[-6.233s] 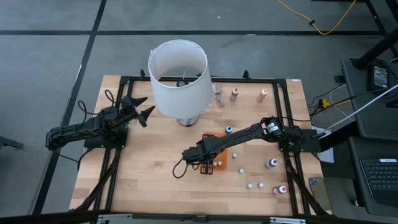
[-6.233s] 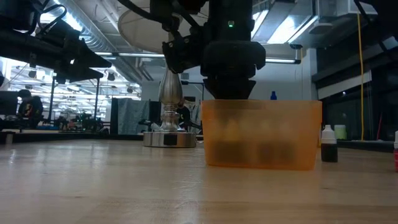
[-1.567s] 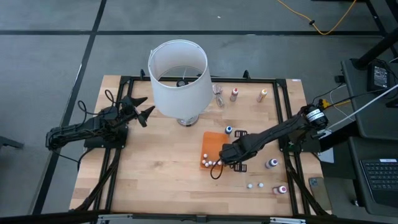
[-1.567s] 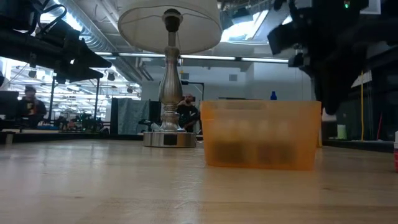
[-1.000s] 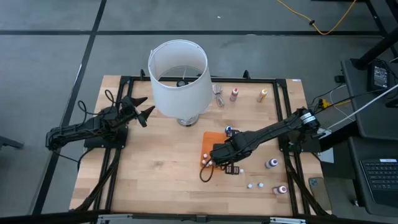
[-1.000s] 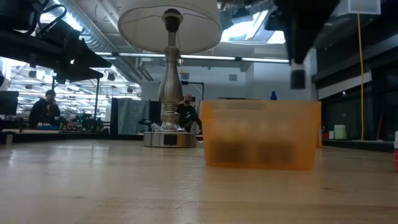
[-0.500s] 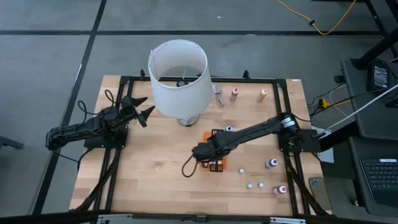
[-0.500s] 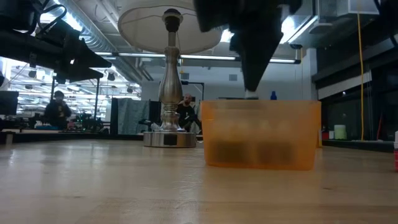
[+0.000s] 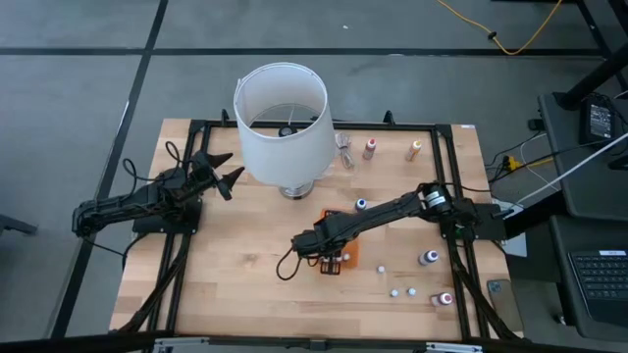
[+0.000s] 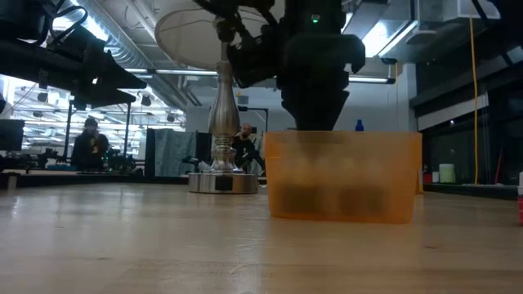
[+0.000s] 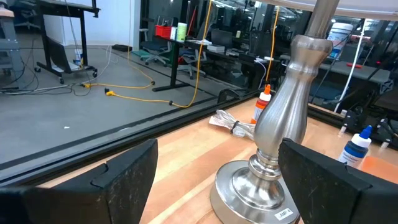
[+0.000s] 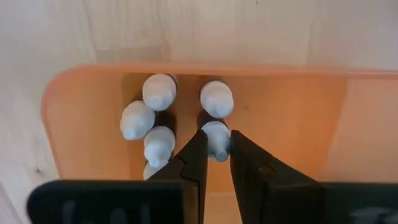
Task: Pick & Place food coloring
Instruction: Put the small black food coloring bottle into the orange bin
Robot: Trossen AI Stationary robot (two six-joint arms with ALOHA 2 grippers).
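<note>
Right tool (image 12: 214, 152), clamped on a white-capped bottle (image 12: 217, 138) above the orange tray (image 12: 81, 124): an early release risked toppling bottles (image 12: 149, 115) already inside; left tool (image 9: 224, 173) stood apart.

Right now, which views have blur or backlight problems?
Low view: ceiling lights behind leave the right pincer a black silhouette, and the orange tray looks soft. Right wrist view: bottles reasonably clear, fingers blurred. High view: evenly lit.
</note>
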